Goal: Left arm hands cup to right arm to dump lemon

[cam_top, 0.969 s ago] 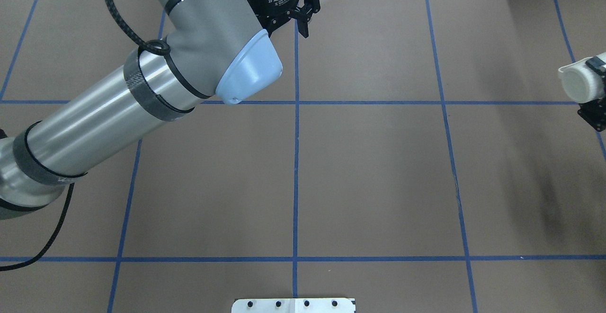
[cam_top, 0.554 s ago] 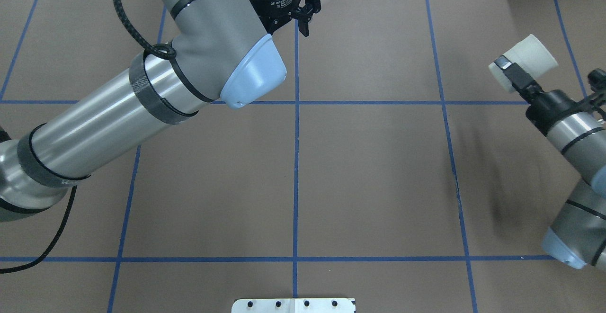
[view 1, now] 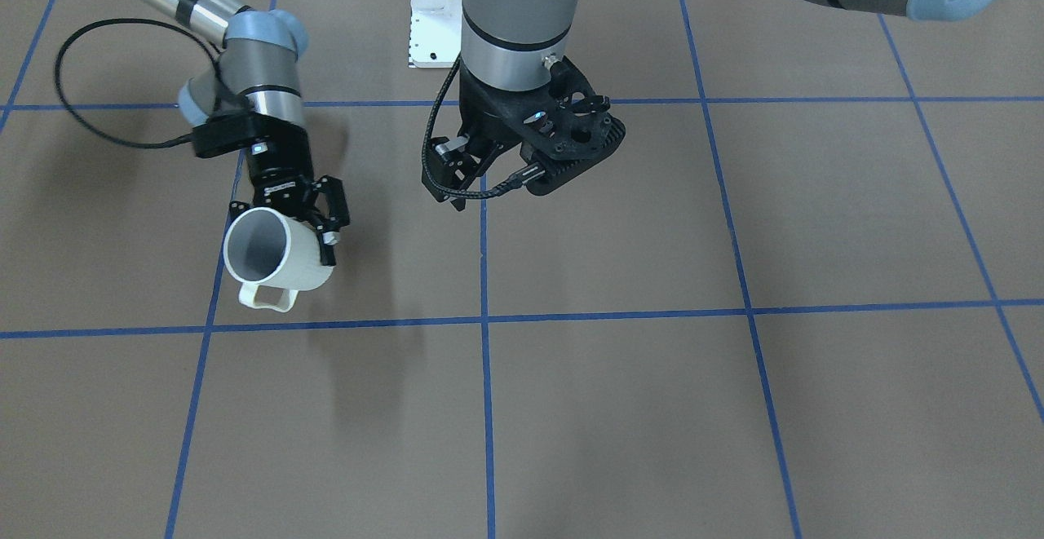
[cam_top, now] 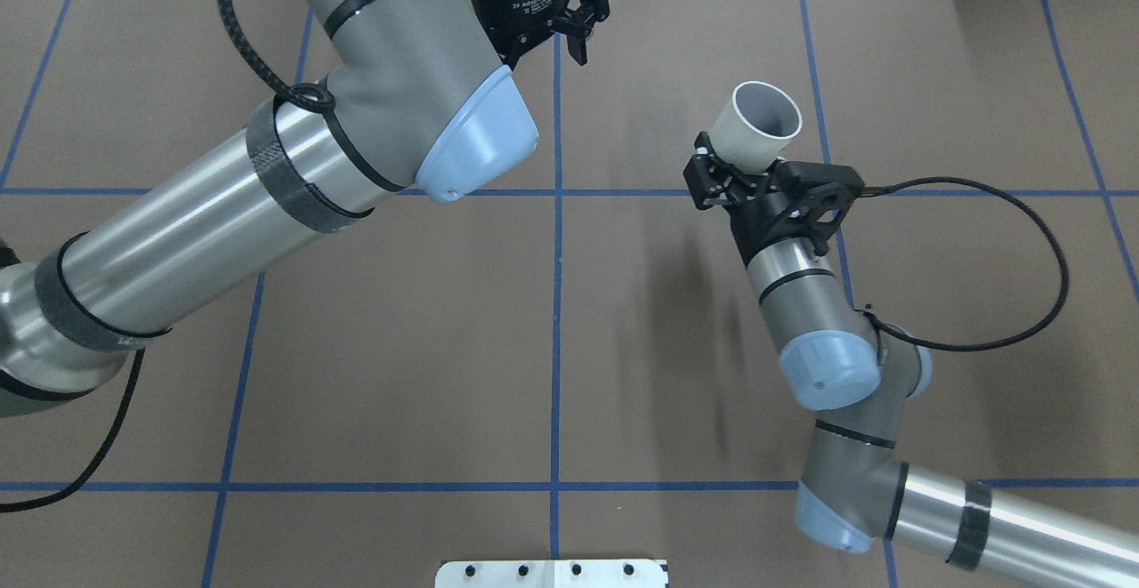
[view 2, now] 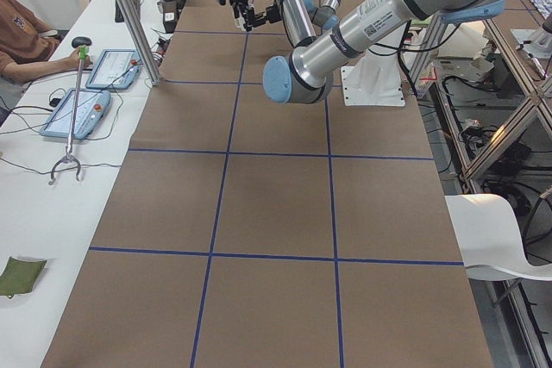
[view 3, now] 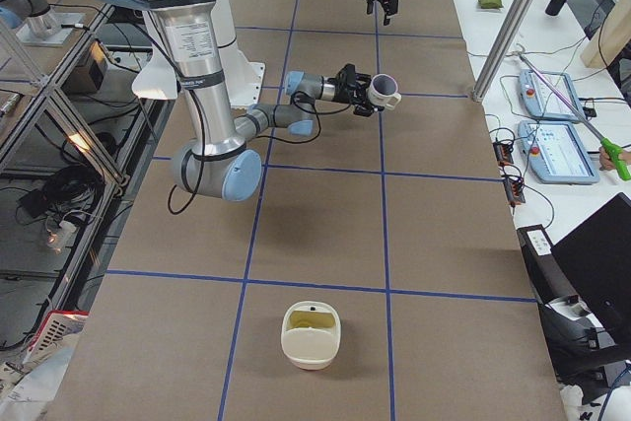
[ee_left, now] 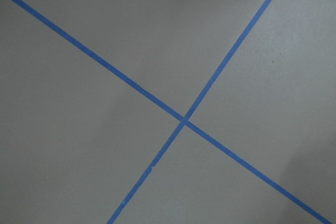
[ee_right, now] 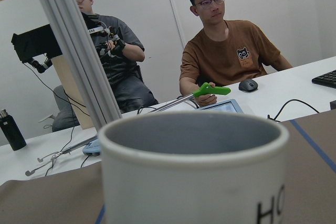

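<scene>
My right gripper (cam_top: 743, 165) is shut on the cream-white cup (cam_top: 758, 128) and holds it above the table, right of centre. The cup tilts with its mouth facing away from the robot. In the front view the cup (view 1: 277, 258) has its handle hanging below and a grey, empty inside, with the right gripper (view 1: 281, 233) around its base. The cup's rim (ee_right: 194, 135) fills the right wrist view. No lemon shows in the cup. My left gripper (cam_top: 574, 32) hangs open and empty over the far centre tape line; it also shows in the front view (view 1: 453, 180).
A cream container (view 3: 312, 334) sits on the table at the robot's right end, with a pale yellowish patch inside; I cannot tell if that is the lemon. A white base plate (cam_top: 552, 573) sits at the robot's edge. Operators sit behind the far edge (ee_right: 226, 51).
My right arm has swung in from the right edge toward the centre with the cup. The cup has turned from lying sideways to mouth tilted up and away. The left arm has hardly moved.
</scene>
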Controlling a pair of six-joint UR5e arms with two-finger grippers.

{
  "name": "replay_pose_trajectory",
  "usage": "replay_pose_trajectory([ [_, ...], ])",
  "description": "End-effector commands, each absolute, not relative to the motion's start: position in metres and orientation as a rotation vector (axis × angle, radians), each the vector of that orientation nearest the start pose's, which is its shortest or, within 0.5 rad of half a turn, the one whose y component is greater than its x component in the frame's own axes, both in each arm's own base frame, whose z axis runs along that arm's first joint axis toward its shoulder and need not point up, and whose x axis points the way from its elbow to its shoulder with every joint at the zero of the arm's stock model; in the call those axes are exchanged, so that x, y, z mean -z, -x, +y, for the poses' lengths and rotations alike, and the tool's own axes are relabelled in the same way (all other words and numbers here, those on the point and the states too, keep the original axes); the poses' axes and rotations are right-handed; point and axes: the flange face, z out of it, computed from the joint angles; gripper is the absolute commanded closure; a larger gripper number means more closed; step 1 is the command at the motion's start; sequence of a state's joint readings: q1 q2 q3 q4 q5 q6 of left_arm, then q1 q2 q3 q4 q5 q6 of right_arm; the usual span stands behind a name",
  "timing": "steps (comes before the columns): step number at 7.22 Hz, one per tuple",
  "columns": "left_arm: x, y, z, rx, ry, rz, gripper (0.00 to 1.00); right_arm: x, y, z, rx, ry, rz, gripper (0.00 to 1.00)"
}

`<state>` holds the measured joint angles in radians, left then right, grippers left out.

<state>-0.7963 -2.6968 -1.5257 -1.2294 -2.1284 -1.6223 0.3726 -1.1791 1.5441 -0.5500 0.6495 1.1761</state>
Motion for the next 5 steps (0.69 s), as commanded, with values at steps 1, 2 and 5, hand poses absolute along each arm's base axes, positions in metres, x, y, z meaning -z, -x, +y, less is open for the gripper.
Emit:
replay_pose_trajectory([
  [1,0.006,-0.443,-0.546,0.571,0.227,0.884,0.0,-0.256,0.557,-0.385,-0.547,-1.223,-0.752,0.84],
  [2,0.008,-0.449,-0.546,0.576,0.216,0.871,0.0,-0.242,0.574,-0.376,-0.515,-1.237,-0.686,0.84],
  [5,0.007,-0.462,-0.539,0.559,0.229,0.858,0.11,-0.221,0.599,-0.361,-0.523,-1.281,-0.633,0.82],
])
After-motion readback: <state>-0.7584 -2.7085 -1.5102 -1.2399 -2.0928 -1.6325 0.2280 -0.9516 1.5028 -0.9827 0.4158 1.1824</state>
